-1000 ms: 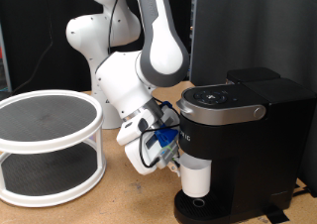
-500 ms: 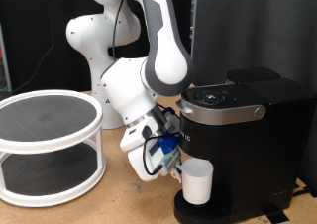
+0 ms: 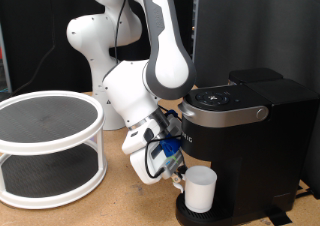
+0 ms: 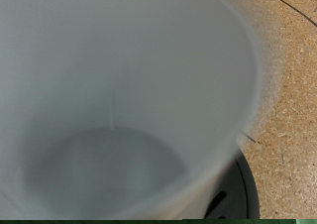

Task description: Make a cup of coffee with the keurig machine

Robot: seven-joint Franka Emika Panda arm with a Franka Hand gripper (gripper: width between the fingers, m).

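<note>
The white cup (image 3: 201, 191) stands low under the spout of the black keurig machine (image 3: 255, 136), at or just above its round drip base (image 3: 222, 215). My gripper (image 3: 181, 180) is at the cup's left side in the exterior view and grips it there. In the wrist view the cup's pale empty inside (image 4: 119, 95) fills nearly the whole frame, with an edge of the black drip base (image 4: 234, 190) beside it. The machine's lid with the silver-grey handle (image 3: 225, 111) is down.
A white round two-tier rack (image 3: 50, 146) stands at the exterior view's left on the wooden table (image 3: 120, 204). The white arm (image 3: 130, 76) curves down behind the gripper. A dark panel stands behind the machine.
The gripper and cup have moved down and slightly to the exterior view's right, from just under the spout to the drip base.
</note>
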